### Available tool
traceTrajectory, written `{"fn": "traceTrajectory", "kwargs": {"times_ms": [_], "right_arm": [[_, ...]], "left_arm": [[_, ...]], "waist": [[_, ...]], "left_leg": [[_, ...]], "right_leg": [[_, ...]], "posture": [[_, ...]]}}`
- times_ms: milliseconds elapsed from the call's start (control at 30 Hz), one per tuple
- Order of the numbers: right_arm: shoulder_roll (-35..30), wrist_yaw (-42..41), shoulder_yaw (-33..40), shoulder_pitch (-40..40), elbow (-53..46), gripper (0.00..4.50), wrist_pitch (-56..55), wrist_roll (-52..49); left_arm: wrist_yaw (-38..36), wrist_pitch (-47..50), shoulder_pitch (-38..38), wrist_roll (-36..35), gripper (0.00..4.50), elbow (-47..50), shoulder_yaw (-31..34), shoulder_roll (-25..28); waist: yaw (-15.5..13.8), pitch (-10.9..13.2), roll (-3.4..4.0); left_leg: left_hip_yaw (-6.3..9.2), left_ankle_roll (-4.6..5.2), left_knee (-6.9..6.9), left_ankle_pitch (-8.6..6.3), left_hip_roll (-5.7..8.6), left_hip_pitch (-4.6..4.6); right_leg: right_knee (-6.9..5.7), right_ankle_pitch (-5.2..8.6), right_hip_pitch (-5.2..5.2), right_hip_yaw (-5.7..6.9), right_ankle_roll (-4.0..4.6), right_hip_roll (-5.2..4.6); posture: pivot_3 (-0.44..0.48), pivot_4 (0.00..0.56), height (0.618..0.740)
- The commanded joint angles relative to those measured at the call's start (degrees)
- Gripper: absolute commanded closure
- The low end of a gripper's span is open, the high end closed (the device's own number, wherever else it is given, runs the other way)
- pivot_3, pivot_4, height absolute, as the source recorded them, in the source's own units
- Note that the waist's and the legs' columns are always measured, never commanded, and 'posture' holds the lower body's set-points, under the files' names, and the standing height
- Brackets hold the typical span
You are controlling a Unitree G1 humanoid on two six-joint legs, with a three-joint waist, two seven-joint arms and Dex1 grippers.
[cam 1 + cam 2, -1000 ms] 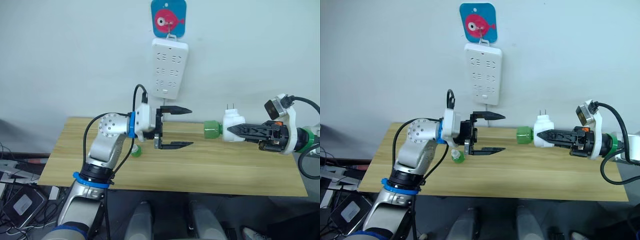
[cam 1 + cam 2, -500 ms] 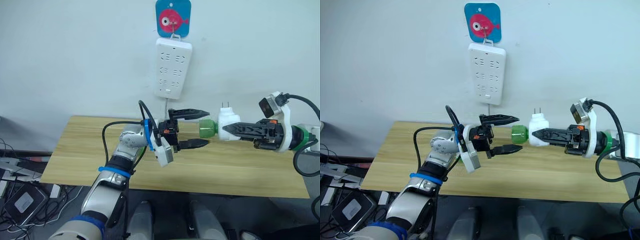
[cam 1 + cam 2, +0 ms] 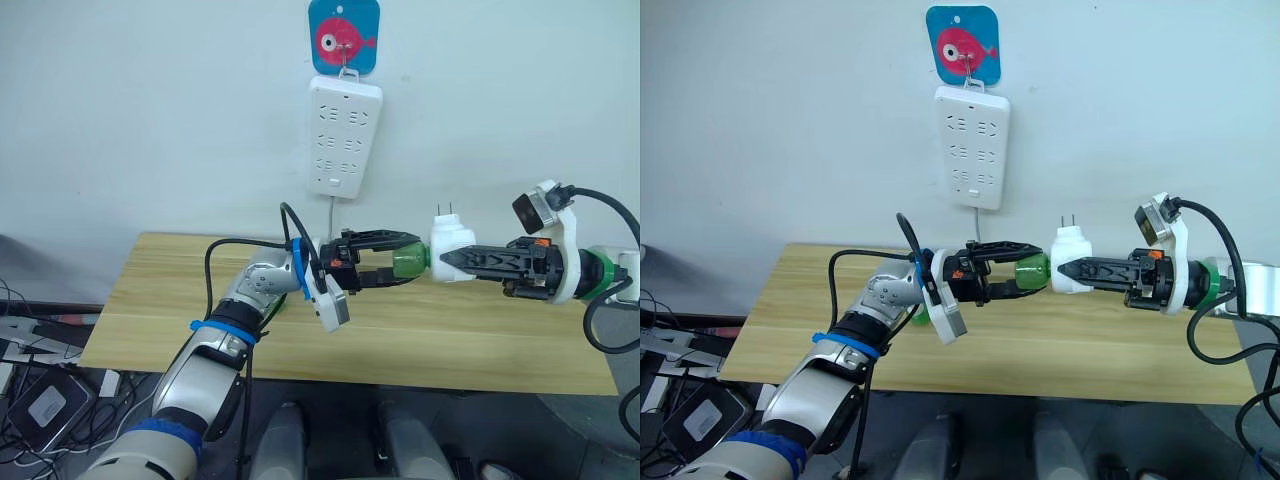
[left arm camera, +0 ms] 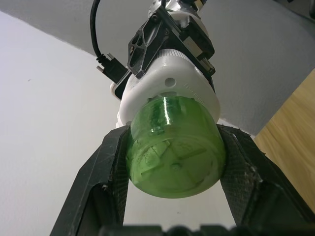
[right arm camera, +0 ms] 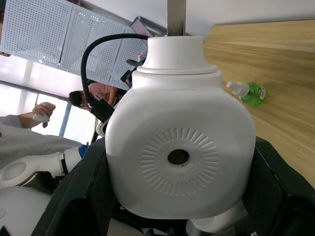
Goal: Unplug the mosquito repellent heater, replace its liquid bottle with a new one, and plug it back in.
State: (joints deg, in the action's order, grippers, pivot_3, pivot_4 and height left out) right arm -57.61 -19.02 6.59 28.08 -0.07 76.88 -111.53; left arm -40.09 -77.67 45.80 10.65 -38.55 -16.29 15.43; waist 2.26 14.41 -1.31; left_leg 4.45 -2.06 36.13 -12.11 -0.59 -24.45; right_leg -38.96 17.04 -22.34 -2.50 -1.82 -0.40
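The mosquito repellent heater [image 3: 452,252] sat clamped in the right gripper [image 3: 447,263] — the left gripper [image 3: 400,264] pinched its green bottle [image 4: 173,147] (above the table [image 3: 480,340]).

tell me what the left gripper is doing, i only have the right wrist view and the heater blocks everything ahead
observer: the left gripper has its jaws closed on the green bottle that sticks out of the heater.
operator: is the heater plugged in
observer: no, its prongs are bare in the air, below and right of the power strip on the wall.
operator: is it resting on anything
observer: no, the right gripper holds it above the wooden table, clear of the surface.
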Motion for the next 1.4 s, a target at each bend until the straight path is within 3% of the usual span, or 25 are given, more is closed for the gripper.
{"fn": "traceTrajectory", "kwargs": {"times_ms": [33, 167, 267, 333, 400, 567, 600, 767, 833, 933, 1000, 1067, 1200, 1333, 1400], "right_arm": [[-0.5, -0.5, 0.9, 0.2, -1.4, 1.50, 0.0, -1.5], [-1.6, -1.3, 0.6, 0.5, -1.7, 1.50, 0.5, -1.5], [-3.2, -2.8, 0.2, 0.3, -3.0, 1.50, 1.1, -1.5], [-3.7, -3.5, -0.2, -0.1, -3.9, 1.50, 1.2, -1.5], [-4.0, -3.8, -0.8, -0.4, -4.8, 1.50, 0.9, -1.5], [-4.3, -4.1, -1.7, -0.4, -5.2, 1.50, 0.1, -1.5], [-4.4, -4.2, -1.8, -0.4, -5.1, 1.50, 0.1, -1.5], [-4.9, -4.7, -1.8, -0.3, -4.6, 1.50, -0.1, -1.5], [-5.1, -5.2, -1.5, -0.5, -4.2, 1.50, -0.1, -1.5], [-5.3, -5.2, -0.8, -1.1, -3.4, 1.50, -0.2, -1.5], [-5.3, -4.9, -0.5, -1.3, -2.6, 1.50, -0.4, -1.5], [-5.1, -4.7, 0.0, -1.1, -1.2, 1.50, -0.4, -1.5], [-5.4, -5.0, 0.9, -1.1, 1.1, 1.50, 0.4, -1.5], [-5.4, -4.9, 1.6, -1.5, 2.4, 1.50, 1.0, -1.5], [-5.2, -4.6, 1.6, -1.7, 2.6, 1.50, 1.1, -1.5]], "left_arm": [[-5.2, 10.0, -1.0, -13.4, 2.26, 5.1, -5.6, 1.0], [-17.4, 66.1, -5.2, -41.0, 2.26, 24.3, -7.4, 4.4], [-17.0, 105.9, -2.4, -60.1, 2.26, 32.0, -6.2, 10.0], [-13.5, 127.6, 1.2, -73.2, 2.26, 27.7, -1.6, 10.0], [-14.1, 141.4, 3.9, -81.0, 2.26, 21.7, 2.5, 9.4], [-15.6, 152.2, 5.0, -82.6, 2.26, 18.2, 7.0, 7.8], [-16.1, 152.6, 4.7, -82.2, 2.26, 19.0, 7.5, 7.6], [-14.1, 152.6, 3.9, -80.9, 0.58, 19.9, 12.4, 5.3], [-12.7, 151.3, 4.7, -79.1, 0.13, 18.4, 14.4, 5.5], [-12.3, 146.2, 5.3, -74.3, 0.03, 18.0, 16.2, 6.4], [-15.9, 138.0, 4.0, -68.1, 0.03, 23.6, 14.7, 8.2], [-19.8, 126.3, 1.7, -60.1, 0.03, 30.1, 12.0, 9.7], [-29.9, 91.6, -4.8, -41.1, 0.03, 35.4, 7.2, 11.7], [-33.9, 49.2, -8.3, -29.0, 0.03, 27.0, 8.6, 8.3], [-32.5, 29.8, -7.9, -25.1, 0.03, 20.3, 10.1, 5.8]], "waist": [[0.1, 0.0, 0.00], [0.7, 0.0, 0.01], [1.4, 0.0, 0.06], [1.7, 0.0, 0.10], [2.1, 0.1, 0.09], [2.8, 0.1, 0.08], [2.8, 0.1, 0.07], [2.6, 0.1, 0.07], [2.4, 0.1, 0.07], [2.3, 0.1, 0.07], [2.3, 0.1, 0.07], [2.3, 0.1, 0.07], [1.8, 0.1, 0.09], [0.7, 0.1, 0.09], [0.0, 0.1, 0.09]], "left_leg": [[0.00, 0.00, 0.00, 0.00, 0.00, 0.00], [0.08, 0.00, 0.00, 0.00, 0.00, -0.03], [0.30, -0.01, 0.05, 0.01, -0.08, -0.11], [0.36, 0.00, 0.04, 0.01, -0.12, -0.07], [0.36, 0.01, 0.05, 0.01, -0.13, -0.05], [0.22, 0.02, 0.03, 0.00, -0.03, -0.05], [0.20, 0.01, 0.03, 0.01, -0.03, -0.04], [0.20, 0.00, 0.04, 0.01, -0.11, -0.04], [0.18, 0.00, 0.04, 0.02, -0.11, -0.04], [0.12, 0.00, 0.04, 0.01, -0.07, -0.05], [0.13, -0.01, 0.04, 0.02, -0.08, -0.05], [0.10, -0.01, 0.02, 0.02, -0.09, -0.05], [-0.02, -0.18, -0.03, 0.11, -0.08, -0.01], [-0.06, -0.02, 0.00, 0.02, -0.09, 0.01], [-0.07, -0.02, 0.04, 0.02, -0.08, -0.01]], "right_leg": [[0.00, 0.00, 0.00, 0.00, 0.00, 0.00], [-0.02, 0.00, 0.00, 0.04, 0.00, -0.02], [-0.03, 0.01, -0.03, 0.19, 0.01, 0.04], [-0.05, 0.02, -0.02, 0.23, 0.00, 0.15], [-0.06, 0.04, -0.01, 0.25, -0.03, 0.23], [-0.04, 0.10, -0.04, 0.15, -0.14, 0.27], [-0.05, 0.05, -0.05, 0.14, -0.05, 0.27], [-0.07, 0.05, -0.06, 0.12, -0.04, 0.23], [-0.06, 0.05, -0.06, 0.11, -0.04, 0.21], [-0.03, 0.04, -0.06, 0.06, -0.04, 0.12], [-0.03, 0.04, -0.06, 0.07, -0.04, 0.13], [-0.03, 0.04, -0.07, 0.04, -0.04, 0.13], [0.01, 0.03, -0.07, -0.05, -0.02, 0.08], [0.00, 0.02, -0.06, -0.09, 0.00, 0.08], [0.00, 0.00, -0.06, -0.09, 0.02, 0.06]], "posture": [[-0.094, 0.231, 0.740], [-0.096, 0.233, 0.740], [-0.090, 0.237, 0.740], [-0.090, 0.237, 0.740], [-0.088, 0.241, 0.740], [-0.091, 0.243, 0.740], [-0.094, 0.244, 0.740], [-0.098, 0.243, 0.740], [-0.095, 0.240, 0.740], [-0.095, 0.240, 0.740], [-0.095, 0.239, 0.740], [-0.088, 0.237, 0.740], [-0.078, 0.234, 0.740], [-0.071, 0.229, 0.740], [-0.074, 0.228, 0.740]]}}
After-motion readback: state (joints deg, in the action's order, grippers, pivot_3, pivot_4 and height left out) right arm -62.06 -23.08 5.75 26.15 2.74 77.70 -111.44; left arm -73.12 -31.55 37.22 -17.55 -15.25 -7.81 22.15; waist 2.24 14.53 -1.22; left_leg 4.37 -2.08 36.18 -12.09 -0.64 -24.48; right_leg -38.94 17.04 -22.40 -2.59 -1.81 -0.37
